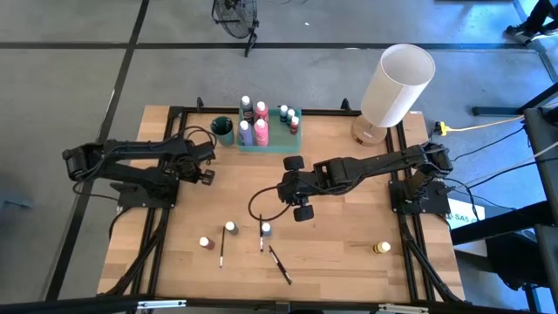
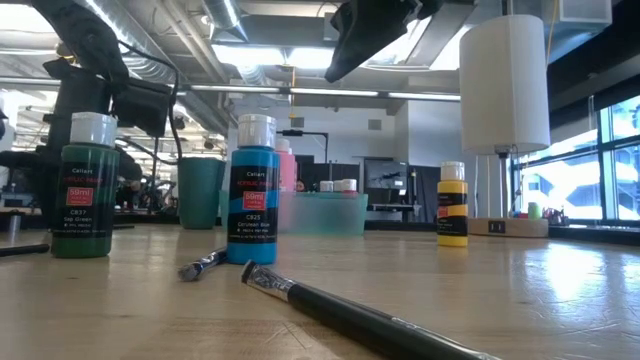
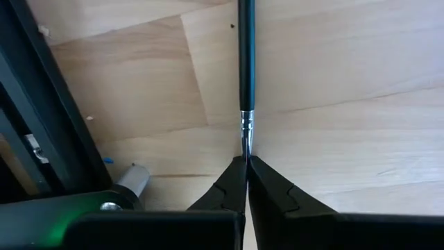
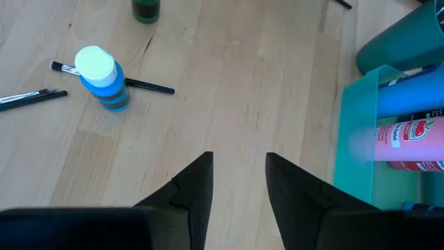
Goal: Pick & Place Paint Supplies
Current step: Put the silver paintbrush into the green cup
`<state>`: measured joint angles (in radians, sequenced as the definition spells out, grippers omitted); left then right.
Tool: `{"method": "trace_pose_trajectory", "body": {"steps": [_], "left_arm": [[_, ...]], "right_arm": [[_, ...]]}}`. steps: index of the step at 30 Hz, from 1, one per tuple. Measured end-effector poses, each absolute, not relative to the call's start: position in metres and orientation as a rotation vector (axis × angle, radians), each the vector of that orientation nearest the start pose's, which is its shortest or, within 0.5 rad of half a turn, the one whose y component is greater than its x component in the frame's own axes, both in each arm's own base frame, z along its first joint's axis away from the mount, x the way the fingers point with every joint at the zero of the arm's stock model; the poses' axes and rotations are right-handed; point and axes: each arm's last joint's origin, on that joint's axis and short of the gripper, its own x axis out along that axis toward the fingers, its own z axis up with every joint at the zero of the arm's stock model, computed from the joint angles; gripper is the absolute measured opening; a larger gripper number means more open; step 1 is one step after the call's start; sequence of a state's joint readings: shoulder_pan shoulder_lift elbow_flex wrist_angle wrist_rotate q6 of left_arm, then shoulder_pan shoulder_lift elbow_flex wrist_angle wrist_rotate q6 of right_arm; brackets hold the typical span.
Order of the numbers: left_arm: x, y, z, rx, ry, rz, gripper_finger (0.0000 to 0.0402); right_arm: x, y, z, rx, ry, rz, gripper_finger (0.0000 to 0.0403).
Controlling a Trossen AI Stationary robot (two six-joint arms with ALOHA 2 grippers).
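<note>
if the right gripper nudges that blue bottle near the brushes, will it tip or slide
The blue bottle stands upright, tall and narrow with a white cap, so a high push would probably tip it. It looks full, so a low nudge may slide it across the smooth wood table. A brush lies against its base and might snag it. The right gripper is open.

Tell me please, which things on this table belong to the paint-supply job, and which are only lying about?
Belong to the job:
- blue bottle, green bottle, yellow bottle
- bottles in the tray
- tray
- cup
- loose brushes
- brush pinched in the shut left gripper

Only lying about:
- lamp
- right gripper, open and empty above mid-table
</note>
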<state>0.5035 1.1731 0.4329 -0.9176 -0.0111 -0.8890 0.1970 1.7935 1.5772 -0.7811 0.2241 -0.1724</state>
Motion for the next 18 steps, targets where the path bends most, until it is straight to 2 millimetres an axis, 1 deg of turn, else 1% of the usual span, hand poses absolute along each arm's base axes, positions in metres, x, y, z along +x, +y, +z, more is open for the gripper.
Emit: {"method": "trace_pose_trajectory", "body": {"steps": [3,5,7,10,14,18], "left_arm": [[0.113,0.062,0.134,-1.042,1.347,1.12,0.0002],[0.11,0.062,0.135,-0.999,1.351,1.166,0.0002],[0.111,0.062,0.138,-1.006,1.326,1.166,0.0002],[0.109,0.061,0.138,-1.001,1.344,1.17,0.0002],[0.111,0.062,0.141,-1.015,1.334,1.15,0.0002],[0.116,0.063,0.149,-1.008,1.325,1.131,0.0002]], "right_arm": [[0.376,0.069,0.286,-0.367,0.978,0.06,0.0134],[0.376,0.068,0.286,-0.367,0.978,0.059,0.0134],[0.376,0.068,0.286,-0.367,0.978,0.059,0.0134],[0.376,0.068,0.286,-0.366,0.978,0.059,0.0134],[0.376,0.068,0.286,-0.365,0.978,0.059,0.0134],[0.376,0.068,0.286,-0.365,0.978,0.058,0.0134]]}}
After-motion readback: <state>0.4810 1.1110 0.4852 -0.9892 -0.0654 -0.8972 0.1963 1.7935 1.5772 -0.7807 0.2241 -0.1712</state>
